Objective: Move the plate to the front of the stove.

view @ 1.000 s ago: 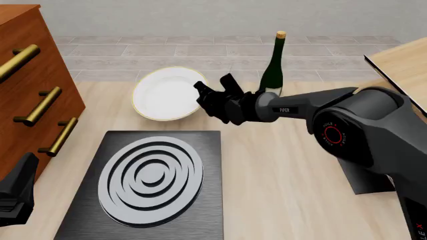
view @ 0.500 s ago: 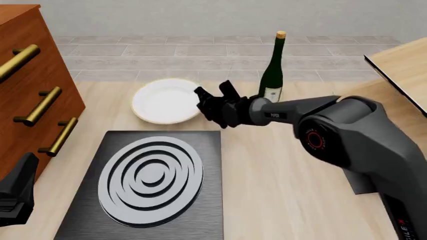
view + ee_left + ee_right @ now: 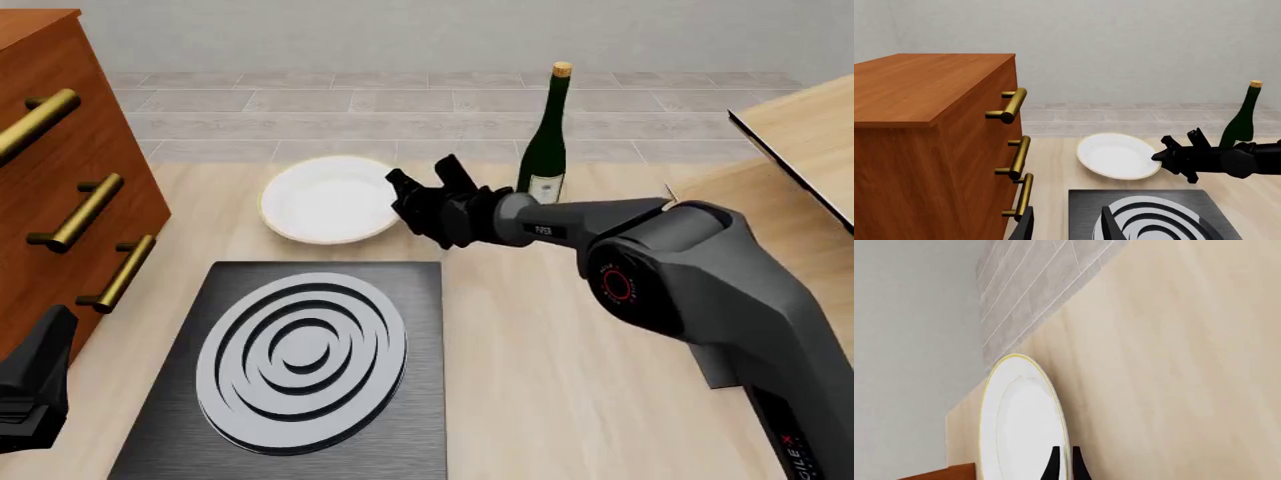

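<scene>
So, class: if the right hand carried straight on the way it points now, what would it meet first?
The plate. The right hand points at its near edge, and in the right wrist view its fingertips sit on either side of the rim. Whether they are touching it yet is hard to tell.

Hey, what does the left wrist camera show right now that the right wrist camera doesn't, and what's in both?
Only the left wrist view shows the stove, the green bottle, most of the wooden drawer cabinet with brass handles, and the whole right gripper beside the plate. Only the right wrist view shows that gripper's fingertips straddling the plate's rim, seemingly clamped on it. Both share the plate and the light wooden table.
</scene>
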Motion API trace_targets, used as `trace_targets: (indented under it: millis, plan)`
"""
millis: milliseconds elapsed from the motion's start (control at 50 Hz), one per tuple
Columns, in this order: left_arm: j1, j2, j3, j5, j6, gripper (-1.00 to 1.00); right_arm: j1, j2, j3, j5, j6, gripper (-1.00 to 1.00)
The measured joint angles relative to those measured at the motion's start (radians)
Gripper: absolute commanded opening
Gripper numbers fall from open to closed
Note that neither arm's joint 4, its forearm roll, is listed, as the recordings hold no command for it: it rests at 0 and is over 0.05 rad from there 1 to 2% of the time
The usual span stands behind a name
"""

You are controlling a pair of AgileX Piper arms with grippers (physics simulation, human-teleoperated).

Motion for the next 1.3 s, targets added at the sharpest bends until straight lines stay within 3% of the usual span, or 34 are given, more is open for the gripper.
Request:
trace_targets:
  millis: [100, 120, 480, 740, 1300]
  plan:
    - [0.0, 0.0, 0.0, 0.0, 0.0, 1.0, -0.002, 0.003, -0.008, 0.008, 0.002, -1.0]
    - [0.0, 0.0, 0.0, 0.0, 0.0, 1.0, -0.002, 0.003, -0.009, 0.009, 0.002, 1.0]
    - [0.0, 0.0, 0.0, 0.0, 0.0, 1.0, -0.01, 0.005, -0.025, 0.022, 0.017, 1.0]
    - [0.0, 0.0, 0.0, 0.0, 0.0, 1.0, -0.042, -0.042, 0.042, 0.027, 0.005, 1.0]
    - [0.0, 0.0, 0.0, 0.0, 0.0, 1.0, -0.11, -0.349, 0.43, 0.004, -0.171, 1.0]
